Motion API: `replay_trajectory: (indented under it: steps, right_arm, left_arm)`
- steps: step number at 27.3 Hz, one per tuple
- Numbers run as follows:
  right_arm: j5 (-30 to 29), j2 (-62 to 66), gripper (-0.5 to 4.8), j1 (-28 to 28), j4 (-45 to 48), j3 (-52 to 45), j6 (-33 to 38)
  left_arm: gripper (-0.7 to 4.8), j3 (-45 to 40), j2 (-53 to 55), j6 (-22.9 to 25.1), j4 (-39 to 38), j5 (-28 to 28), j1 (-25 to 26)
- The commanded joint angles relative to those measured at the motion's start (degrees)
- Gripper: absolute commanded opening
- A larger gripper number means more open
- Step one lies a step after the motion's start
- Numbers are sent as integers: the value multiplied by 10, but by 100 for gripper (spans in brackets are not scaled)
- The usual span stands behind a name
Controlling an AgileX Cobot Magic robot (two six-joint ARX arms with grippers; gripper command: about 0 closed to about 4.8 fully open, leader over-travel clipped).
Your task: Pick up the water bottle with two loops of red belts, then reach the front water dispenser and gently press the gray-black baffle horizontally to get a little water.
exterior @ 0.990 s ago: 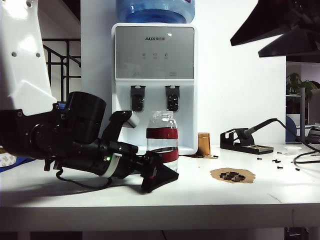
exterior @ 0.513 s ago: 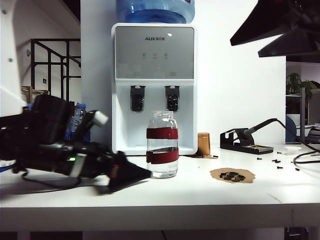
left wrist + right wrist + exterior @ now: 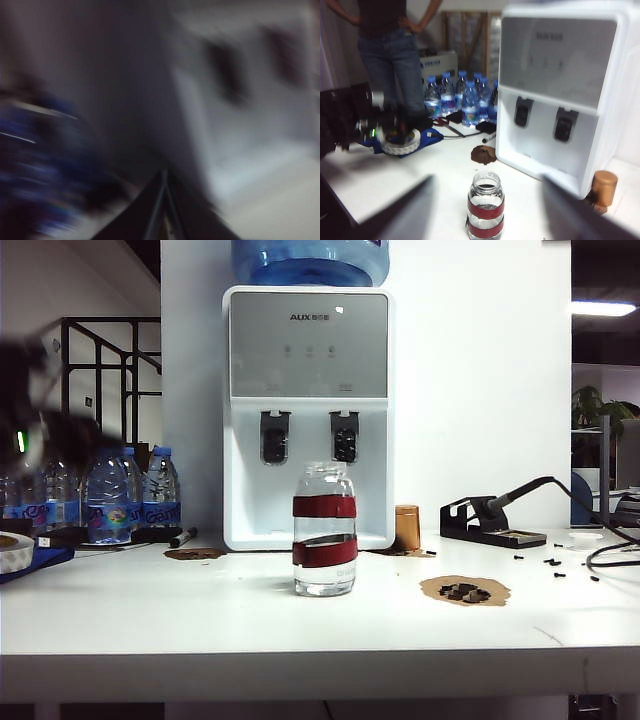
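- The short, wide clear glass water bottle [image 3: 324, 530] with two dark red bands stands upright on the white table [image 3: 300, 630], just in front of the tall white water dispenser [image 3: 308, 415] with its silver-grey upper panel and blue jug on top. Nothing touches it.
- A second ago the left arm lay low across the table with its gripper right beside the bottle; it has since swept away to the far left of the dispenser, where the exterior view shows only a dark blur at the frame edge.
- The left gripper [image 3: 162, 207] has gone from spread wide to pressed shut, its dark fingers meeting in a point with nothing between them. Its wrist view is badly smeared.
- The right gripper [image 3: 487, 212] hangs above and in front of the bottle, fingers spread wide on either side of it, well apart from the glass.
- My reading: the left gripper has let go of the bottle, and both arms now seem to be withdrawing with the job done.
- The small gray-black baffle [image 3: 275, 436], the left paddle in the dispenser's recess, is untouched now; the pressing seems already over.
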Motion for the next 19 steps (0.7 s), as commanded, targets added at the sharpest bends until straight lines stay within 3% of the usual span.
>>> replay_trajectory:
  steps: [1, 2, 4, 7, 9, 13, 14, 16, 19]
  right_arm:
    - [0, -62, 40, 0, -54, 2, -14]
    - [0, -80, -8, 0, -66, 2, -14]
    - [12, -105, -3, 0, -87, 3, -14]
    - [30, -140, -3, 0, -134, 2, -13]
    - [31, -172, -3, 0, -181, 2, -9]
    - [47, -248, -3, 0, -227, 2, 9]
    - [59, -286, -3, 0, -238, 2, 15]
    - [97, -337, -3, 0, -263, 0, 15]
    - [112, -360, -3, 0, -296, 0, 15]
  left_arm:
    - [-5, -2, -80, -9, 14, -193, -1]
    - [-5, -4, -109, -9, 10, -241, -2]
    - [-5, -7, -165, 3, -18, -311, -2]
    - [-5, -13, -256, 13, -121, -343, -1]
    - [-5, -25, -363, 5, -288, -340, -1]
    - [-5, -38, -516, -78, -502, -318, -2]
    - [-5, -40, -575, -106, -584, -304, -2]
    - [-5, -40, -654, -118, -705, -261, -2]
    - [-5, -41, -729, -119, -809, -222, -2]
